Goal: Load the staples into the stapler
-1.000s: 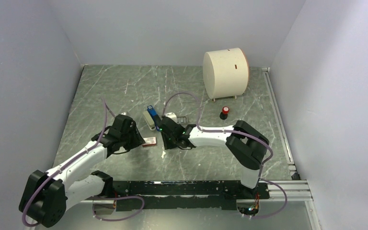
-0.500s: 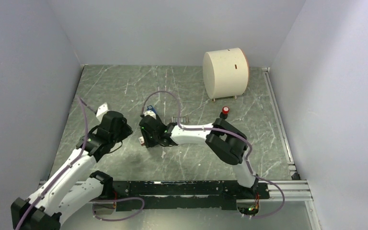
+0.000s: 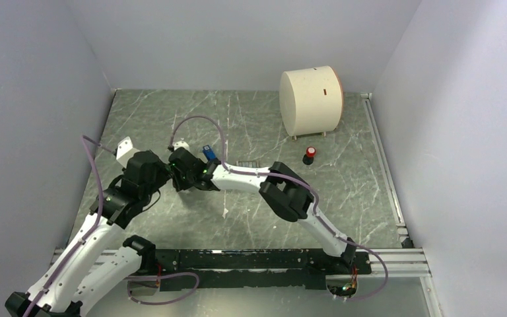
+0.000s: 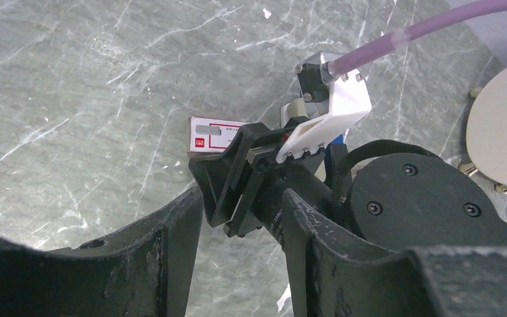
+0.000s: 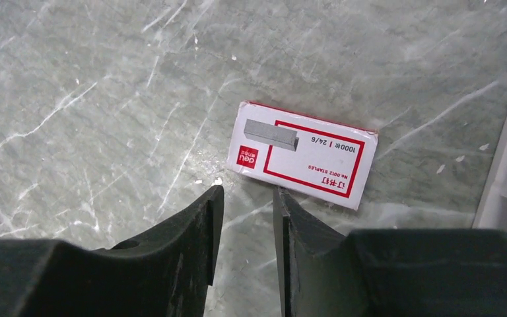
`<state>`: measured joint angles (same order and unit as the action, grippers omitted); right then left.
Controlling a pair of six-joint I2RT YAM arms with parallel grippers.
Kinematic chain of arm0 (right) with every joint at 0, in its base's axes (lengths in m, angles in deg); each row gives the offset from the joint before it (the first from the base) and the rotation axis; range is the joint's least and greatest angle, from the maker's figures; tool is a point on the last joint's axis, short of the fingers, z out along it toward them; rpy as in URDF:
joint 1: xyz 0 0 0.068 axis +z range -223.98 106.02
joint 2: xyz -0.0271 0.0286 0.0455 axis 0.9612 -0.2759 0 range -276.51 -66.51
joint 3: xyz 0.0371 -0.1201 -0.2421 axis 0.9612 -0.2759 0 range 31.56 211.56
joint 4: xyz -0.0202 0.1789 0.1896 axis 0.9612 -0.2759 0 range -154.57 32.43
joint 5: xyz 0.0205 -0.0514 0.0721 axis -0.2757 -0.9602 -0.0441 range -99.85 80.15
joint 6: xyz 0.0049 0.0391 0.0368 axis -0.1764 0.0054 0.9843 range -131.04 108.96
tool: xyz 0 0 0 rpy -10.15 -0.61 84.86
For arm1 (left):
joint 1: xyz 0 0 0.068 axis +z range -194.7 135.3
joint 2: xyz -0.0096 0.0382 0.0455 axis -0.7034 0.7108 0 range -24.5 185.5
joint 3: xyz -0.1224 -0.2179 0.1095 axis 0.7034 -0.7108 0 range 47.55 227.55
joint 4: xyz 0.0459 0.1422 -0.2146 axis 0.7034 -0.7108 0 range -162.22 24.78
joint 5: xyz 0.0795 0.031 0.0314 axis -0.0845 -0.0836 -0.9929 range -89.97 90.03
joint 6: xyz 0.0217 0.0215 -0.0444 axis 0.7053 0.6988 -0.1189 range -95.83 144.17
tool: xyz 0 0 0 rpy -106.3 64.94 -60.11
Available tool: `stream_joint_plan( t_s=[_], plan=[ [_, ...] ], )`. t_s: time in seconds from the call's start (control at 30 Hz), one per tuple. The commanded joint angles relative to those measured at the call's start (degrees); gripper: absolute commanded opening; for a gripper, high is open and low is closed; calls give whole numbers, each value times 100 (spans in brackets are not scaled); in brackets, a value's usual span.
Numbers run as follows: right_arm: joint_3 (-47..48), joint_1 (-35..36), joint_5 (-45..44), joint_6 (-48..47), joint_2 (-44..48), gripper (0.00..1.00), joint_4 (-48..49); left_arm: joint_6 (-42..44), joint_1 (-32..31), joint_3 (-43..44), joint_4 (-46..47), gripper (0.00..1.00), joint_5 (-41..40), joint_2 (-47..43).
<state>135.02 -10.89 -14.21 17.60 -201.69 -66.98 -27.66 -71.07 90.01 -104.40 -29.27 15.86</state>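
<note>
1. Right pincer (image 5: 245, 191) hung low over the table (image 3: 171, 112) with its jaws a narrow way apart and nothing between them. The stapler (image 3: 207, 152) lay on the table just beside that arm's wrist, on the far side, in neither grip.
2. Left pincer (image 4: 241, 195) faced the right one from close by, with its jaws set wider and equally empty.
3. To my eye the stapler would be light and stiff, a thing of plastic and metal. Its smooth sides looked likely to slip, and its hinged arm would swing if caught. I would take it across the blue body, low down, leaving the arm free to lift for loading.
4. Little of it showed. From above I saw only a small blue end with a pale patch, and the right arm hid the rest. I could not tell whether it lay open or shut.
5. The staple box (image 5: 304, 155), red and white with a grey strip pictured on it, lay flat and closed just ahead of the right fingertips, apart from them.
6. Farther off, a pale drum (image 3: 310, 99) stood at the back of the table, with a small red-capped thing (image 3: 309, 155) in front of it.
</note>
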Motion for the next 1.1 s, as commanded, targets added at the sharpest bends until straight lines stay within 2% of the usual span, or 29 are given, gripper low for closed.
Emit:
stream_joint_plan(
  t_s=[0.0,0.2,0.33,0.43,0.53,0.63,0.77,0.93,1.07],
  plan=[
    [155,-3,-49,-262,266,39,-194,117,-26,294,-50,53,-24,-16],
    [-765,-48,-49,-215,1364,42,-85,152,-26,527,-31,54,-55,-153],
    [-1479,-134,-394,-109,2051,43,-268,125,-25,532,58,55,72,-211],
    [-1960,-239,-771,-87,2576,48,-401,114,-26,486,152,56,208,-230],
    [-2245,-440,-977,-130,2903,58,-578,112,-22,417,255,60,369,-223],
    [-2315,-676,-1021,-273,2958,66,-802,128,-26,338,385,71,574,-200],
    [-2265,-974,-445,-626,2828,65,-905,138,-26,198,539,79,706,-229],
    [-1883,-1019,-72,-1059,2493,63,-1220,123,-26,77,645,83,815,-177],
    [-1673,-1019,-113,-1130,2242,59,-1413,114,-26,27,708,84,897,-84]
  ],
)
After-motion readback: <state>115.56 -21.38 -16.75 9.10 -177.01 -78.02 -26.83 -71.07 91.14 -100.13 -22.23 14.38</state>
